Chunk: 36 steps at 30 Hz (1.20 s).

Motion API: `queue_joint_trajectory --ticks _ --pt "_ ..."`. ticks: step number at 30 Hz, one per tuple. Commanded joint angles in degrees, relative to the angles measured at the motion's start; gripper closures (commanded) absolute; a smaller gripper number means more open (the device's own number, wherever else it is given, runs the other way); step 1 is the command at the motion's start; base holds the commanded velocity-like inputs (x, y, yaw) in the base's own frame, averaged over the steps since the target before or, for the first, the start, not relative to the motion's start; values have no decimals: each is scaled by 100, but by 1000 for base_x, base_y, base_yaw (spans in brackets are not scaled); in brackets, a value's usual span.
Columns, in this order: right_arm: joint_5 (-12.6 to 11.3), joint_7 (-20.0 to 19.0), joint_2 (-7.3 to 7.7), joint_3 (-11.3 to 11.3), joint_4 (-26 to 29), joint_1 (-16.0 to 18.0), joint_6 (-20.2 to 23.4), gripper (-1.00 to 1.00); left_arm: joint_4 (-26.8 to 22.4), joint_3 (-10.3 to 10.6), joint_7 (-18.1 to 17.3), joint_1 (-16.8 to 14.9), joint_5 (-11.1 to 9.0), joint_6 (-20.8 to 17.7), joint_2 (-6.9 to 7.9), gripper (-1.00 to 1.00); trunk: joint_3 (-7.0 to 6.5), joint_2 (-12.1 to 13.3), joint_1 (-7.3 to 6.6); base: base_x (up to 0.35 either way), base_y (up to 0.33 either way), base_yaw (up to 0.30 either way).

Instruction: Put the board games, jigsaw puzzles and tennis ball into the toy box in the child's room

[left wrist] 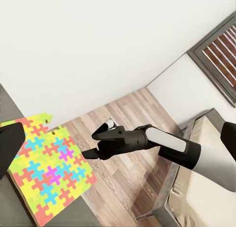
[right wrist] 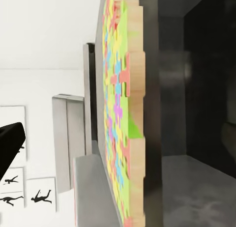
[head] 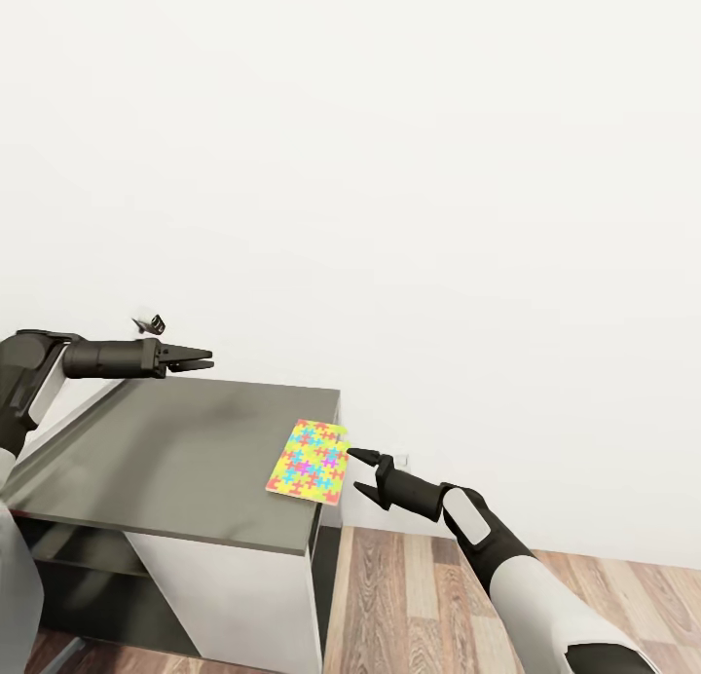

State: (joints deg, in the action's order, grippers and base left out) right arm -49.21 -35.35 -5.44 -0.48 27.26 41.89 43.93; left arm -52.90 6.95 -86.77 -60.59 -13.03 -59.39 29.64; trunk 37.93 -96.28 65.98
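Observation:
One jigsaw puzzle, a flat board of yellow, pink, green and blue pieces, lies at the right end of a dark grey-topped cabinet, slightly over its edge. My right gripper is open just off that overhanging edge, fingertips almost touching the board. In the left wrist view the puzzle shows with the right gripper beside it. The right wrist view looks at the puzzle edge-on between the jaws. My left gripper hovers open over the cabinet's back left, holding nothing. The other toys, the toy box and the table are out of view.
A bare white wall stands behind the cabinet. Wood-plank floor lies to its right, beneath my right arm. The bed with its beige mattress and a grey-framed window lie beyond. Black silhouette pictures hang on a wall.

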Motion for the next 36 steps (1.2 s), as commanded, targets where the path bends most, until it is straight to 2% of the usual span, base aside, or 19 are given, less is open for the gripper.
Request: queue_joint_trajectory --ticks 1,36 --pt "-18 -1 -1 -5 0 4 29 -100 1 17 -24 -5 -9 -61 6 -100 6 -3 0 0 30 0" --pt "-18 -7 8 -5 3 4 28 -100 -1 17 -24 -5 -5 -61 6 -100 6 -3 0 30 44 0"
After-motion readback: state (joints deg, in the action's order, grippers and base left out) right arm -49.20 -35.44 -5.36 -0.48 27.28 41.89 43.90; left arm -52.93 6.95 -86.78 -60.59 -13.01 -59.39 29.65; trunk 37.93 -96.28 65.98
